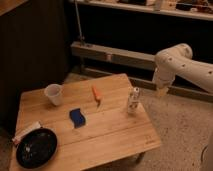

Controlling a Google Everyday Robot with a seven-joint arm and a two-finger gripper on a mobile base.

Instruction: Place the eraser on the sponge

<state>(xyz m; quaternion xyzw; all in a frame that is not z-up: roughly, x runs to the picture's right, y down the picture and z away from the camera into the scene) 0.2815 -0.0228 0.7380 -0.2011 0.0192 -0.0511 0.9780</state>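
Low wooden table [115, 140] stands on a speckled floor before a dark wall with a metal rail.

- Eraser [27, 132]: lies flat at the table's left edge, just beside the upper rim of the black plate [36, 148]; whether they touch cannot be determined.
- Sponge [77, 117]: dark blue, flat, near the table's middle and well apart from the eraser, with nothing on it.
- Other items: a white cup [53, 94] at rear left, an orange carrot-shaped piece [96, 93] behind the sponge, and an upright white bottle [133, 99] near the right edge.
- Gripper [161, 91]: hangs from the white arm beyond the table's right edge, past the bottle. Its fingers are spread and hold nothing.
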